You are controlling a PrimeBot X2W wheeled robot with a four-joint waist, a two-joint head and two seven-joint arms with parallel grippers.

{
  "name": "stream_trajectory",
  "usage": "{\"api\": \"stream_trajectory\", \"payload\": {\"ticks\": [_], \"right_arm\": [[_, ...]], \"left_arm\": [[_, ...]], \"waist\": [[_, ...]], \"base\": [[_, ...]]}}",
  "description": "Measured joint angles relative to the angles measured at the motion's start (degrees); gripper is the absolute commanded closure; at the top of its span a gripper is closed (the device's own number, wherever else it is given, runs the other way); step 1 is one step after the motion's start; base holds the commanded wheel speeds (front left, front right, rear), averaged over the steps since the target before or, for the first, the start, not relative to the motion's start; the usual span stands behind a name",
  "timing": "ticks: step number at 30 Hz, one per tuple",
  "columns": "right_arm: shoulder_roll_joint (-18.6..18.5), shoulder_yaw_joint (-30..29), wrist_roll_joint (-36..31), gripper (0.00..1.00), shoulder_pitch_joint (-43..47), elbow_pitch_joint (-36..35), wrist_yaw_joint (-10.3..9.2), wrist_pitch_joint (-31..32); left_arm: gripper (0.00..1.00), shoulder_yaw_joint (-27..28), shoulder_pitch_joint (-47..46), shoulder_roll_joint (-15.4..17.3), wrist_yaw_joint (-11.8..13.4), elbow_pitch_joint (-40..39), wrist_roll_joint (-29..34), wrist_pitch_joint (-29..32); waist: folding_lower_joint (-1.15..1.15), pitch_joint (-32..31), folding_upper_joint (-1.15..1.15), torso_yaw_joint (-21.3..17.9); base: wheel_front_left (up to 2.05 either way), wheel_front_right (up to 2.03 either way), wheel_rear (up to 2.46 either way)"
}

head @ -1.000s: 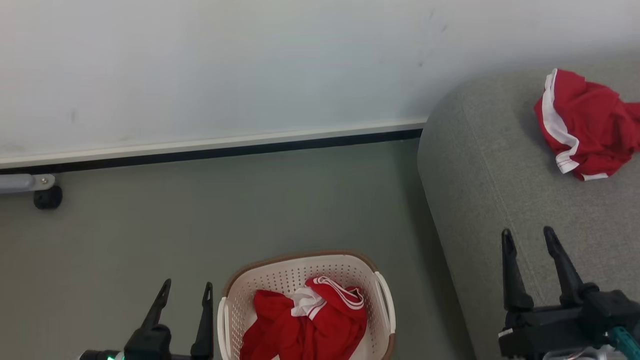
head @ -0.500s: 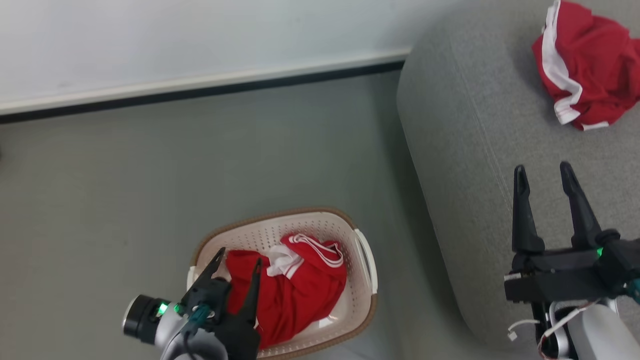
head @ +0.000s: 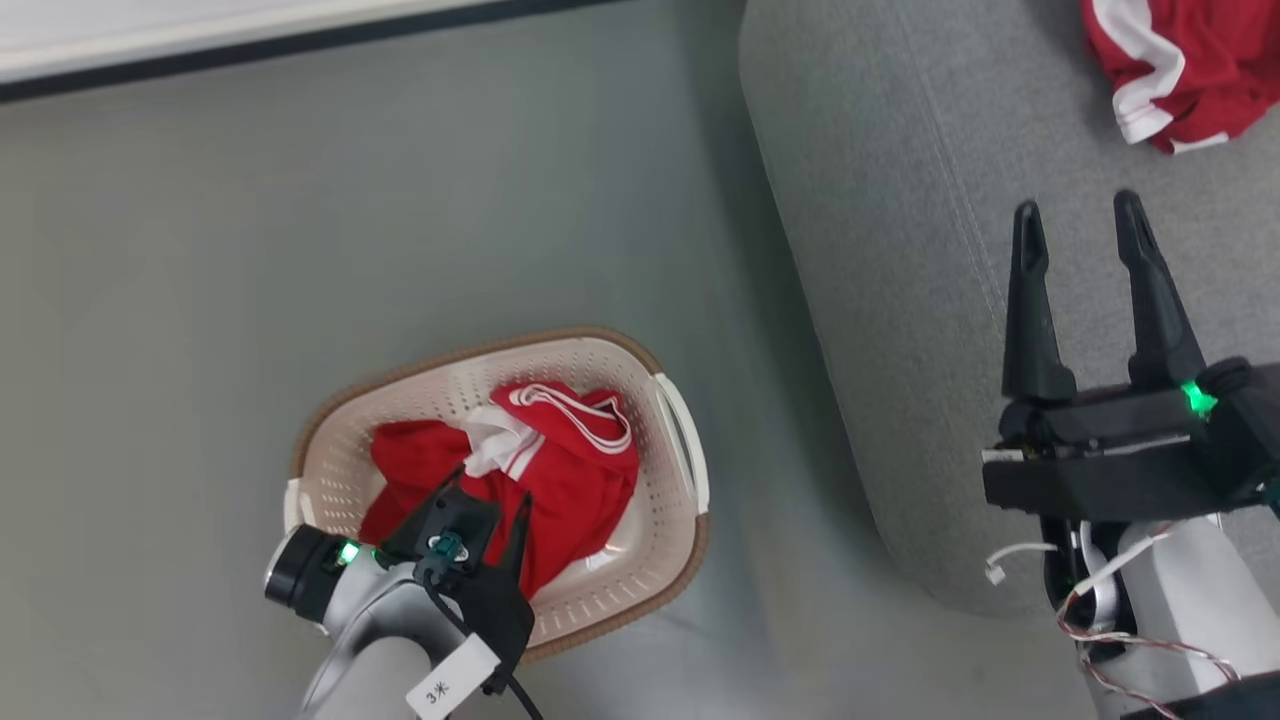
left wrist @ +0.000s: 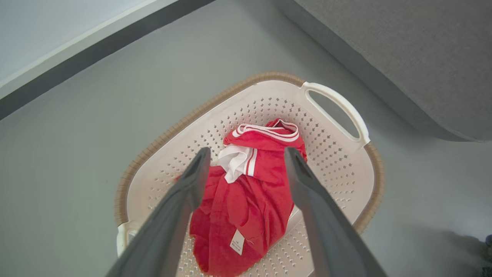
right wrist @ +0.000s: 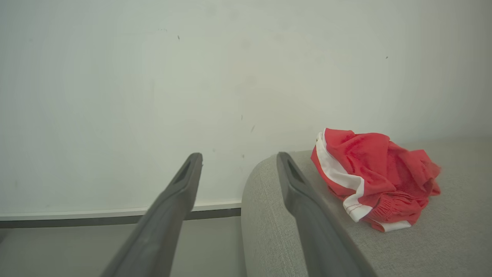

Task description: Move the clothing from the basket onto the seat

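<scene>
Robot's head has tipped down and its left arm has swung in over the basket (head: 480, 352), so a grab looks next. The grey seat (head: 900, 250) already carries one red garment (head: 1190, 70). The rest of the clothing (head: 570, 470) sits in the basket on the floor (head: 300, 200). The left gripper (head: 490, 490) hangs wide open just above it, holding nothing. The right gripper (head: 1075, 205) is wide open too, empty over the seat.

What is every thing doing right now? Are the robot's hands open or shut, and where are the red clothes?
basket, upright on the floor, not empty.
seat, partly covered.
red garment in the basket, crumpled, not gripped.
red garment on the seat, crumpled, lying loose.
left hand, open, empty, aimed down into the basket.
right hand, open, empty, over the seat.
</scene>
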Motion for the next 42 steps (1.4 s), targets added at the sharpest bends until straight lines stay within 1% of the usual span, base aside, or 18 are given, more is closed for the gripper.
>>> {"api": "stream_trajectory", "payload": {"ticks": [12, 17, 31, 34, 39, 42], "right_arm": [[1.41, 0.96, -0.07, 0.00, -7.32, -2.22, 0.62, -0.02], [1.65, 0.82, -0.07, 0.00, -10.65, -3.39, 0.94, -0.07], [2.71, 0.68, -0.24, 0.00, -17.53, -5.54, 1.21, -0.18], [2.86, 0.62, -0.24, 0.00, -18.91, -5.93, 1.21, -0.55], [3.19, 0.60, -0.46, 0.00, -20.70, -5.47, 1.26, -0.60], [3.47, 0.65, -0.47, 0.00, -21.14, -4.75, 1.30, -0.65]], "left_arm": [[0.00, 0.70, -7.07, 0.92, 0.04, 5.43, 1.53, 1.57], [0.00, 1.13, -11.64, 1.46, 0.04, 7.04, 1.99, 1.60], [0.00, 1.29, -20.16, 4.69, -0.05, 9.50, 3.60, 1.65], [0.00, 1.29, -22.74, 5.34, -0.47, 9.66, 4.50, 1.65], [0.00, 1.12, -25.54, 5.82, -0.37, 11.84, 5.76, 2.61], [0.00, 1.19, -25.79, 5.93, 0.21, 13.36, 5.97, 2.67]], "waist": [[0.00, 9.07, 0.00, -3.68], [0.00, 13.76, 0.00, -4.92], [-0.01, 24.55, 0.00, -6.42], [0.00, 26.83, 0.00, -6.63], [0.00, 30.36, 0.00, -7.00], [0.00, 32.05, 0.00, -7.24]], "base": [[0.00, 0.00, 0.00], [0.00, 0.00, 0.00], [0.00, 0.00, 0.00], [0.00, 0.00, 0.00], [0.00, 0.00, 0.00], [0.00, 0.00, 0.00]]}}
